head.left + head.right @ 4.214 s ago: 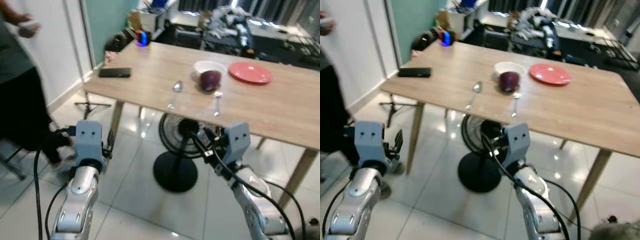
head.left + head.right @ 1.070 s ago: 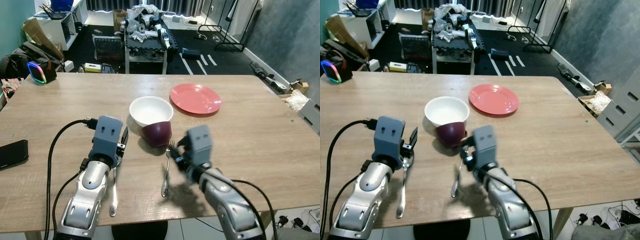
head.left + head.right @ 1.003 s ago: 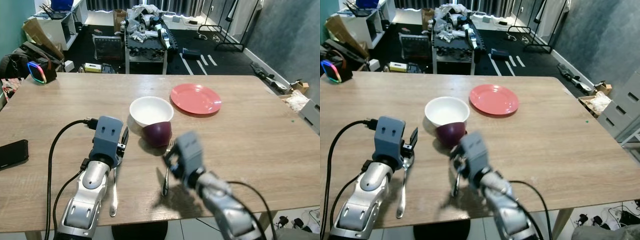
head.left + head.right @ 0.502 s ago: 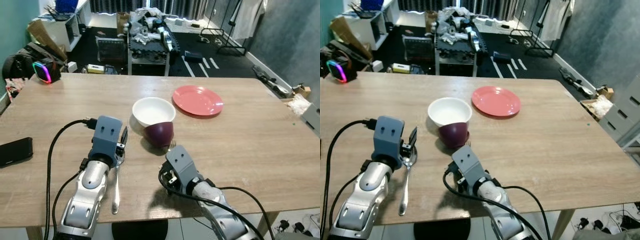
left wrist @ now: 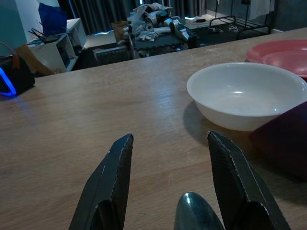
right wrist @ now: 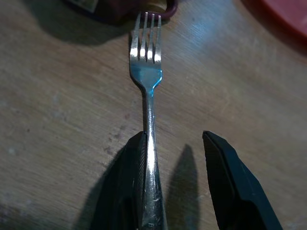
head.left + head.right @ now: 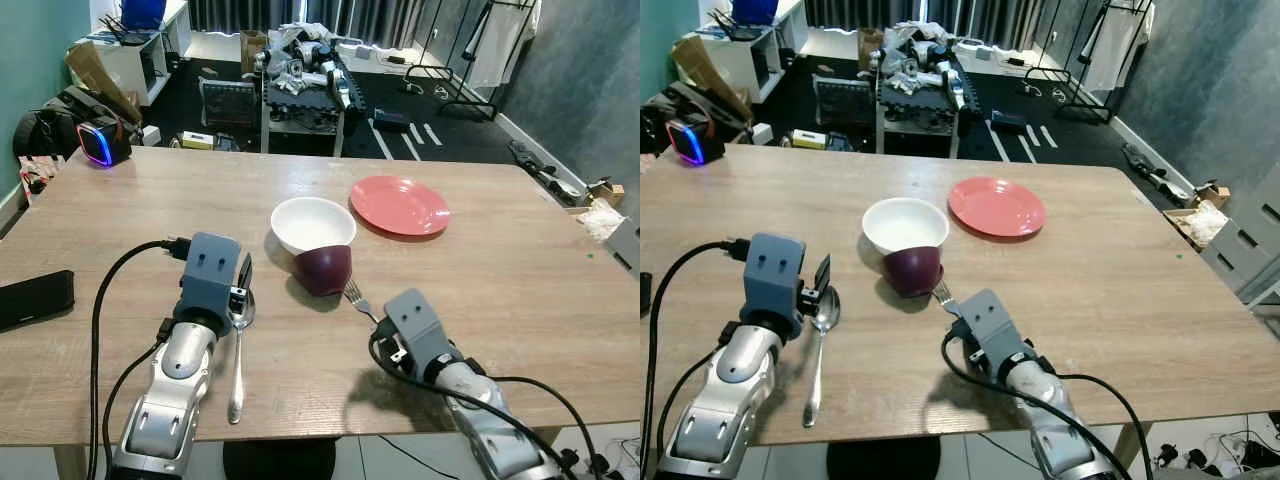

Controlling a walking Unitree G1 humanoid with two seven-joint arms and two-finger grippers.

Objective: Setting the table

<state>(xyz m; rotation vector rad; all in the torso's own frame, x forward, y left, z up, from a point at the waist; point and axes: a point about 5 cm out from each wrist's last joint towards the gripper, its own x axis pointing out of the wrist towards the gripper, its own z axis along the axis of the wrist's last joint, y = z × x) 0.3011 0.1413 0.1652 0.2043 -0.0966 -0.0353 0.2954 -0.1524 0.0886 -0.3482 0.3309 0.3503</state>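
Fork (image 6: 147, 91) is seen lying flat on the wooden table (image 7: 520, 290), its tines just beside the purple cup (image 7: 323, 268), which touches the white bowl (image 7: 311, 222). The right gripper (image 6: 173, 184) is spread open around the handle, one finger (image 6: 128, 182) against it. The left gripper (image 5: 169, 182) is held open over the spoon (image 7: 238, 345). A red plate (image 7: 399, 205) is set beyond the bowl.

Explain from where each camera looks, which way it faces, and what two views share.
Left eye: head, looking down at table; both arms show.
Right eye: same scene.
Left wrist: along open left gripper above spoon, facing white bowl.
Right wrist: along open right gripper, facing fork.
Shared: the fork also shows from the head.
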